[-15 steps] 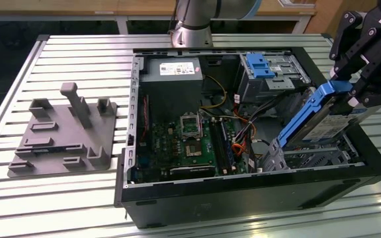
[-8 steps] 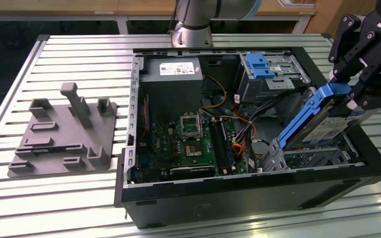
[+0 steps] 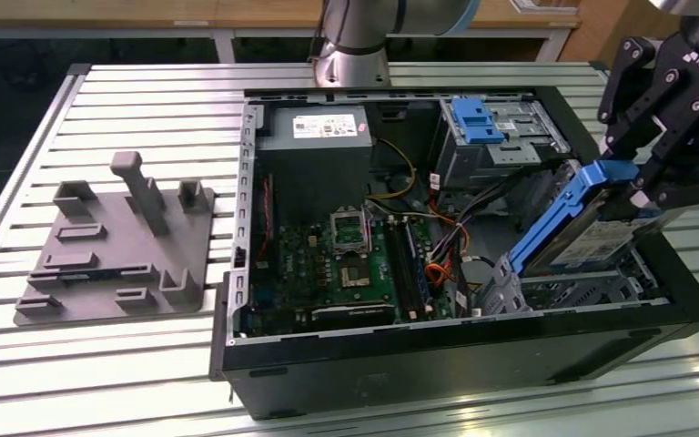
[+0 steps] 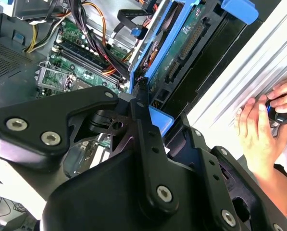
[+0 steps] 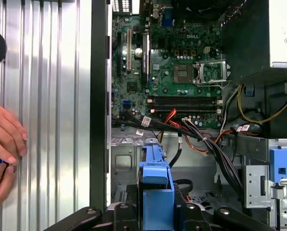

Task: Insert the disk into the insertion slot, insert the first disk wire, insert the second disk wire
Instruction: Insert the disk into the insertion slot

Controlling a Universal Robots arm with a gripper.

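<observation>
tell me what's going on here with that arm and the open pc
The robot arm's black hand grips a flat silver hard drive in a bright blue plastic carrier, holding it tilted over the silvery perforated sheet-metal bay at a corner of the open black computer case. The drive is not yet seated. A person's hands lie on the ribbed metal table beside the case.

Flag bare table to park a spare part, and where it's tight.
Bare slatted table on the far and near sides of the grey fixture, at the exterior view's left of the PC case. Crowded: the cable bundle beside the insertion slot, where the tool holds the disk tilted.
</observation>
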